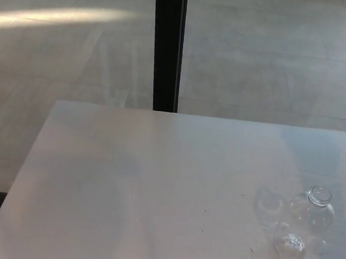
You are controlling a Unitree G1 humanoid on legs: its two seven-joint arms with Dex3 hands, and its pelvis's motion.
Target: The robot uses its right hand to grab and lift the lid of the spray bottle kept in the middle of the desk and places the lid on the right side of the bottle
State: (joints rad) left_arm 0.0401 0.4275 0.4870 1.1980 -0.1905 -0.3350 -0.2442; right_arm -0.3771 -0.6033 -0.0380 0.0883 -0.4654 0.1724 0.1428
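1. Head view shows a pale desk (126, 186) seen from above, with neither of the robot's hands in the picture, so how far either is open and what either holds cannot be told.
2. Head view: the spray bottle (314, 212), clear and round-bodied, stands upright near the desk's right edge, toward the near side. Its neck is open at the top, with no lid on it.
3. Head view: a small clear rounded piece that looks like the lid (290, 245) lies on the desk just in front of the bottle and slightly to its left; whether the two touch cannot be told.
4. Head view: a faint glassy patch (268, 206) sits just left of the bottle; it is too dim to identify.
5. Head view: beyond the desk's far edge, up and left of the bottle, a dark vertical post (167, 45) rises against a grey floor (274, 59).
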